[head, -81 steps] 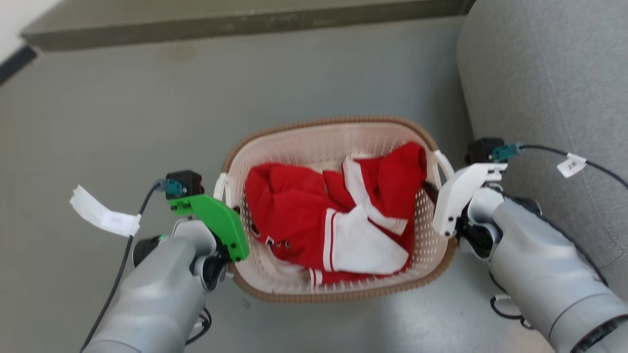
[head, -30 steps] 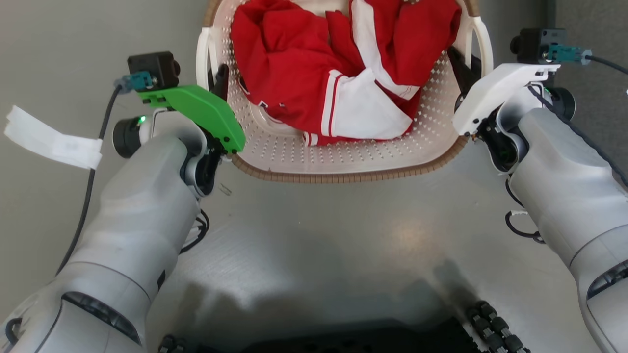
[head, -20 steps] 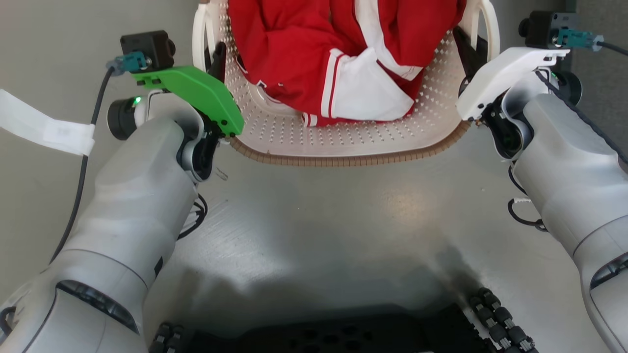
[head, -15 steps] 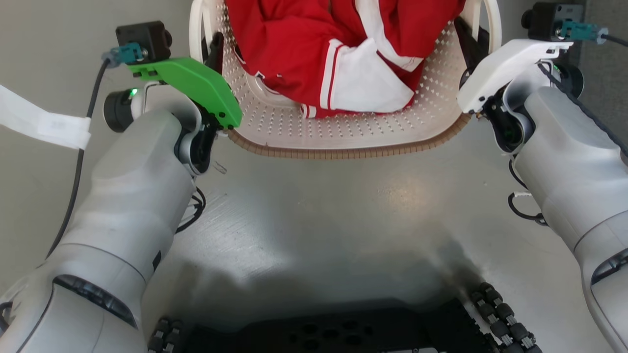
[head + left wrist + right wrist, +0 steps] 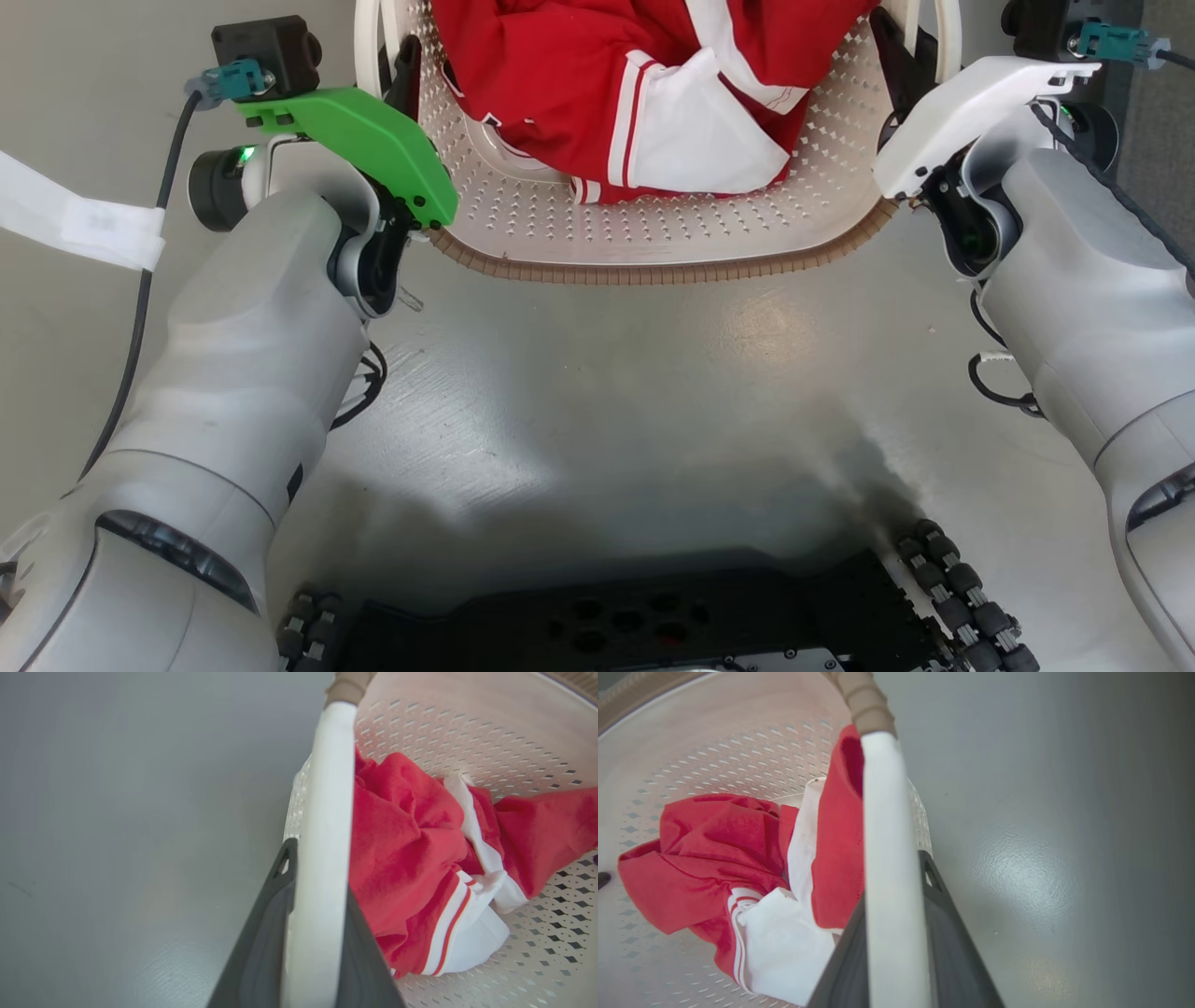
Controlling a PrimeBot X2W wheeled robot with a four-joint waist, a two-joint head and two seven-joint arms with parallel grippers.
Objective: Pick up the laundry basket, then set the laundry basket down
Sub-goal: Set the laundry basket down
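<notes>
The small oval cream-white perforated plastic laundry basket with the brown woven-look rim (image 5: 653, 273) stands between the two arms at the top of the head view, ahead of the robot's dark wheeled base (image 5: 635, 625). The left gripper (image 5: 314, 914) is clamped on the basket's left white plastic side handle (image 5: 327, 788), with one dark finger outside the bar and one inside. The right gripper (image 5: 896, 914) pinches the right white handle (image 5: 882, 812) the same way. Gripping both handles at once keeps the load level, so the crumpled red-and-white cloth garment (image 5: 597, 84) lies settled on the basket's bottom. Judging by the smooth grey floor (image 5: 653, 392) showing beyond the handles in both wrist views, the basket is probably set down on it, though its underside is hidden; letting go of the handles is the step that remains
</notes>
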